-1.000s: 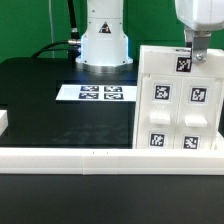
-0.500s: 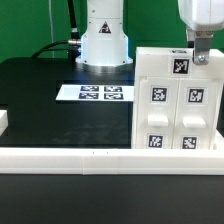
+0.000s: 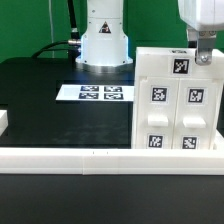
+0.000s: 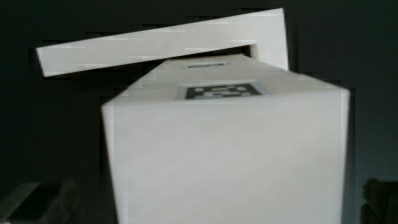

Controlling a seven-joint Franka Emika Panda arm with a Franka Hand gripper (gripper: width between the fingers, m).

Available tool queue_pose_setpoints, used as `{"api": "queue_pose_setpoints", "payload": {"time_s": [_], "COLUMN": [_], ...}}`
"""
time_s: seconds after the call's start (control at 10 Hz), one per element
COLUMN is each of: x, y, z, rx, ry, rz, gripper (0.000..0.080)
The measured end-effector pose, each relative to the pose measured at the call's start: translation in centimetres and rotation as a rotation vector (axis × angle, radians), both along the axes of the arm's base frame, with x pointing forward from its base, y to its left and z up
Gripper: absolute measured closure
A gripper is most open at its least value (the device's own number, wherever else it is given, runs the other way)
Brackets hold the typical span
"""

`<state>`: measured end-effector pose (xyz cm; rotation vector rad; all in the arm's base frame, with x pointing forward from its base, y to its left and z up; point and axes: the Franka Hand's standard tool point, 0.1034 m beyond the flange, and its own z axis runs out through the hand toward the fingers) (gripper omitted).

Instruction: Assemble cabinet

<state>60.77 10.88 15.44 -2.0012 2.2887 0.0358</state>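
The cabinet (image 3: 178, 105) is a large white box with black-and-white tags on its drawer blocks. It stands at the exterior view's right, against the white rail. My gripper (image 3: 203, 56) is right over its top far corner, next to the top tag (image 3: 181, 67). In the wrist view the cabinet (image 4: 222, 140) fills the middle, with a tag (image 4: 221, 91) on its face. My gripper (image 4: 199, 208) stands with one dark finger (image 4: 22, 200) on either side of the cabinet. A dark gap shows on each side, so the jaws are open and astride it.
The marker board (image 3: 100, 93) lies flat on the black table in the middle. A long white rail (image 3: 90, 156) runs along the front edge. The robot base (image 3: 104, 40) stands at the back. A flat white slab (image 4: 160, 45) shows beyond the cabinet in the wrist view.
The top tag on the cabinet has shifted slightly down and toward the exterior view's left, and the gripper has moved a little sideways. The gripper's jaws have opened wider.
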Motion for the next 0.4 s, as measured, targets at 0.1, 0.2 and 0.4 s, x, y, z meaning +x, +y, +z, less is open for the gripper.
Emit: {"api": "queue_pose_setpoints", "payload": {"time_s": [0.1,0.2,0.4], "x": [-0.01,-0.02,-0.03], "y": [0.05,0.1,0.18], "z": [0.0,0.0,-0.01], "rx": [0.0,0.0,-0.001], "ry": [0.0,-0.001,-0.001], "rz": [0.005,0.009,0.015], "gripper": [0.0002,0.0002,0.0002]}}
